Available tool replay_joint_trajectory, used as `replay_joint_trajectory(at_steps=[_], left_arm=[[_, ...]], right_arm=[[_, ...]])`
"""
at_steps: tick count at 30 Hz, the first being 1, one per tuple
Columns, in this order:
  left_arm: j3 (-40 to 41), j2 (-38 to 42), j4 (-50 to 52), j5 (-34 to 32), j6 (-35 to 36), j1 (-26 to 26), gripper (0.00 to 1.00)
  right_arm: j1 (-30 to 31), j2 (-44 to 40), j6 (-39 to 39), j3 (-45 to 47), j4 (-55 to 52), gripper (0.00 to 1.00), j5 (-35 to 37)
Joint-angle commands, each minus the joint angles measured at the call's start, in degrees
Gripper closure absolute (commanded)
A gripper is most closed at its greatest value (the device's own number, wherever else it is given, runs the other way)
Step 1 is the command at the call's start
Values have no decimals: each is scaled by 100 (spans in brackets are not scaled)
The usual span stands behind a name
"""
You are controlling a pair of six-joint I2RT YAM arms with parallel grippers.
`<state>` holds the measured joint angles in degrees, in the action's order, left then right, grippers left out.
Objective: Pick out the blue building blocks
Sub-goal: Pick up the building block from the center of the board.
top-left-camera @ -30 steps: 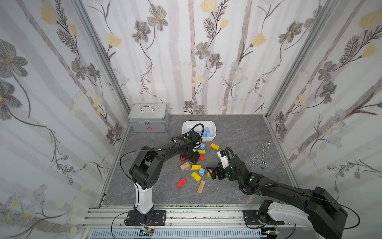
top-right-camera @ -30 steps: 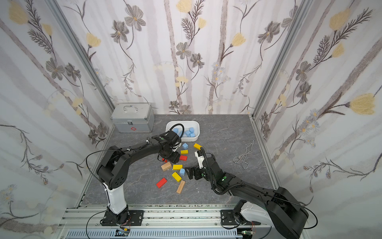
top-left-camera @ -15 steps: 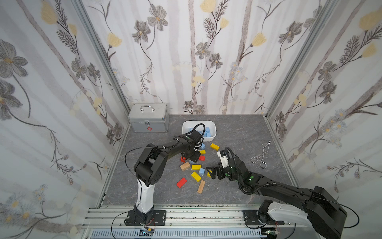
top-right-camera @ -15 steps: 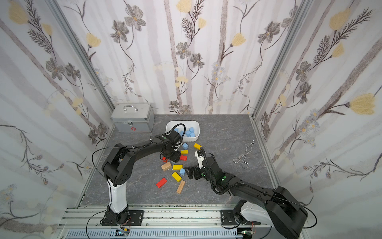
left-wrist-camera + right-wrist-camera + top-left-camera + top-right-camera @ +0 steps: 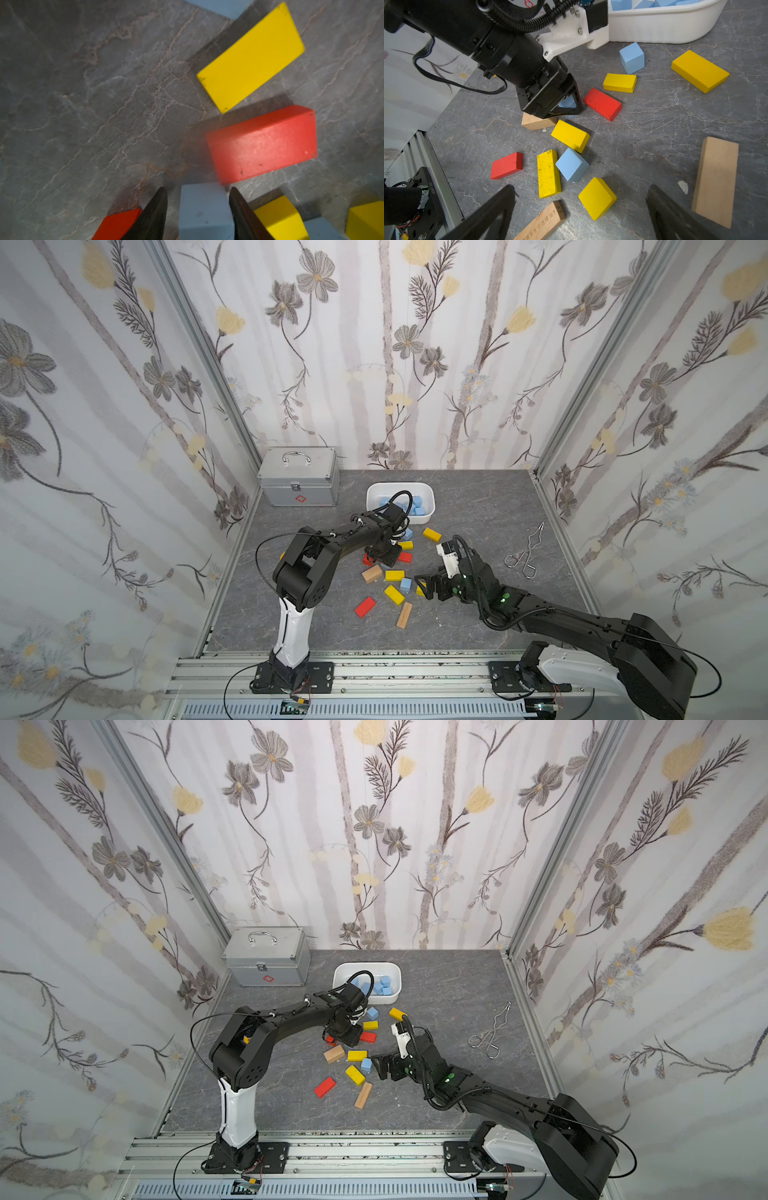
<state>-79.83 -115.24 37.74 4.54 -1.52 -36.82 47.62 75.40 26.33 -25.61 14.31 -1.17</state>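
Note:
My left gripper [image 5: 197, 188] is down among the scattered blocks, its jaws on either side of a light-blue cube [image 5: 204, 209]. One finger touches the cube and a narrow gap shows at the other. In the right wrist view this cube [image 5: 568, 102] peeks out between the fingers. Two more blue building blocks lie loose: one [image 5: 405, 584] in the pile's middle, one [image 5: 408, 533] near the white tub [image 5: 431, 499]. The tub holds several blue blocks [image 5: 417, 506]. My right gripper [image 5: 420, 588] hovers wide open over a yellow block [image 5: 597, 198].
Yellow, red and tan blocks lie around the blue ones, among them a red brick [image 5: 261, 143], a yellow slab [image 5: 251, 58] and an engraved tan bar [image 5: 404, 615]. A metal case [image 5: 299, 481] stands at the back left. Metal tongs [image 5: 528, 551] lie at the right.
My left gripper has stayed at nearly the same spot in the pile, and its arm has shifted a little. The right arm has stayed still.

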Motion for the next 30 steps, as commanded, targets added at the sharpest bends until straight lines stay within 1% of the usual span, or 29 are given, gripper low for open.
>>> replay_joint_trajectory(at_steps=[1,12,19,27,30], left_arm=[[-59,-41,66,-38,-6,-1,52],[-25,-69,58,-62,-3,0,56],[-67,-122,5,-46,-15,7,66],[-64,-78,49,-32,-6,8,72],[-81,-39,83,-16,-4,7,78]], right_arm=[[-4,18,22,-41,248,0,114],[2,4,19,-41,258,0,135],[-1,-42,4,-50,214,0,154],[2,-31,4,-65,226,0,161],[0,-65,-1,-59,238,0,161]])
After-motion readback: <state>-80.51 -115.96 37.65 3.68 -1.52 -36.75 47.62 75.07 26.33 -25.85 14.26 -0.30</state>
